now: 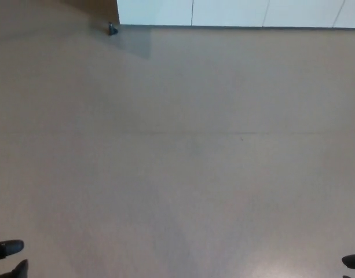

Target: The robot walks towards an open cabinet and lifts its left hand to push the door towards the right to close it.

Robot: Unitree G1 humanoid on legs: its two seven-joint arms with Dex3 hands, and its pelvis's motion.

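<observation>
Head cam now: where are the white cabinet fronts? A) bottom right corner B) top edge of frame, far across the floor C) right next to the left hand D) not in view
B. The white cabinet fronts run along the top edge, with bare floor between them and the left hand at the bottom left corner.

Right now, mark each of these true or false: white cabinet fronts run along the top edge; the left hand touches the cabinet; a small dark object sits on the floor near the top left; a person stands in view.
1. White cabinet fronts run along the top edge. True.
2. The left hand touches the cabinet. False: it is at the bottom left corner, far from the cabinet.
3. A small dark object sits on the floor near the top left. True.
4. A person stands in view. False: only the robot's hands show, the right hand at the bottom right.
</observation>
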